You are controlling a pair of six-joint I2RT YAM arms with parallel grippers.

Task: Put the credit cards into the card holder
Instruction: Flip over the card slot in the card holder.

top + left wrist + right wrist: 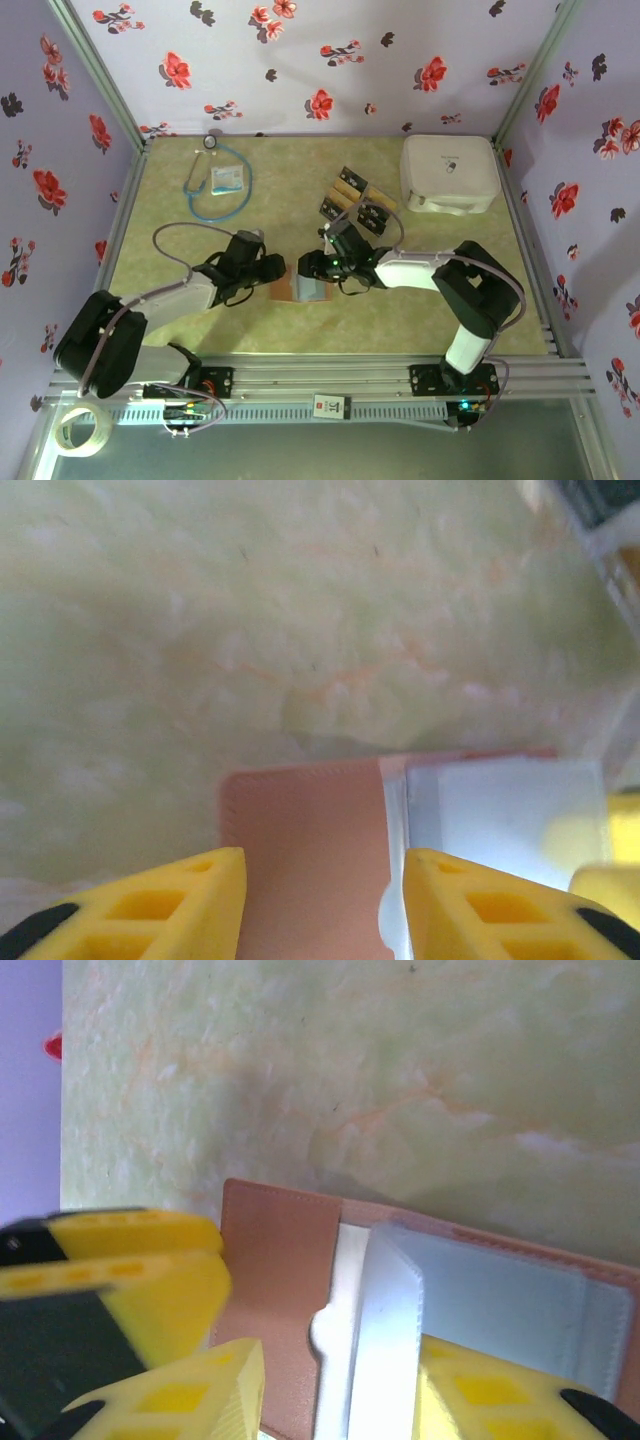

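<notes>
The card holder (303, 290) lies unfolded on the green table between my two grippers. In the left wrist view its reddish-brown flap (300, 820) sits between my left gripper's (322, 865) yellow fingers, which stand apart on either side of it; pale grey sleeves (510, 810) lie to the right. In the right wrist view my right gripper (340, 1360) is open around an upright clear sleeve leaf (385, 1310) of the card holder (275, 1250). The left gripper's finger (130, 1270) shows beside it. Several credit cards (356, 198), tan and black, lie in a loose pile behind the right gripper (310, 268).
A big white case (450, 172) stands at the back right. A blue stethoscope (205, 190) with a white-blue packet (228, 180) lies at the back left. A tape roll (85, 430) rests off the table at the front left. Floral walls close three sides.
</notes>
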